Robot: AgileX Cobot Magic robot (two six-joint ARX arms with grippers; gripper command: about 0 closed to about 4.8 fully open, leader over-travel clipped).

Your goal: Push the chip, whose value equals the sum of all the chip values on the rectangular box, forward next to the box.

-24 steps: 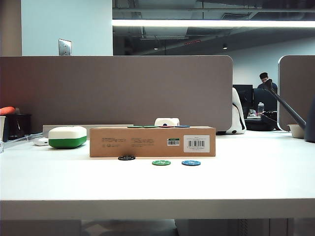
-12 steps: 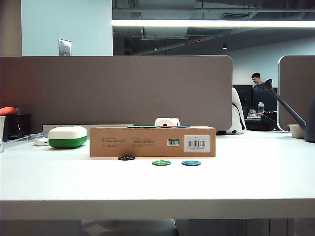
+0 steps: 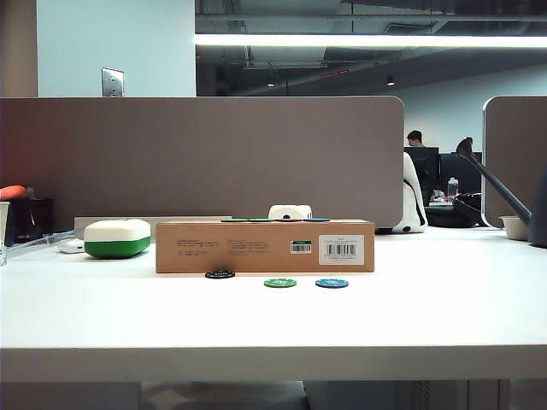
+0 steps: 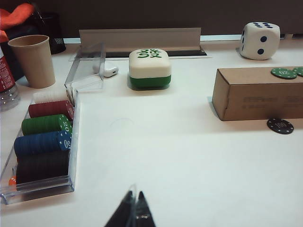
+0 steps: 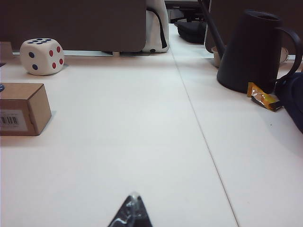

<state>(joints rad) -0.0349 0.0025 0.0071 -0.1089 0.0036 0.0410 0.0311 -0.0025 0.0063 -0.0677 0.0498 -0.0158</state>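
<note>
Black chip [image 3: 220, 274] sitting at rectangular box [image 3: 265, 246] front, centre frame. Left gripper [image 4: 133, 211] and right gripper [image 5: 129, 213] hovering low, jaws pinched together. Nudge gently, avoid green chip [image 3: 280, 283].

White barcode label [image 3: 341, 249] and small illegible black print on the rectangular box [image 3: 265, 246]. Green characters, not clearly readable, on the white-and-green case [image 4: 149, 69]; "20" on the green chip stack [image 4: 46, 125], "50" on the blue chip stack [image 4: 42, 143]. Pips mark the die [image 4: 259, 40].
</note>
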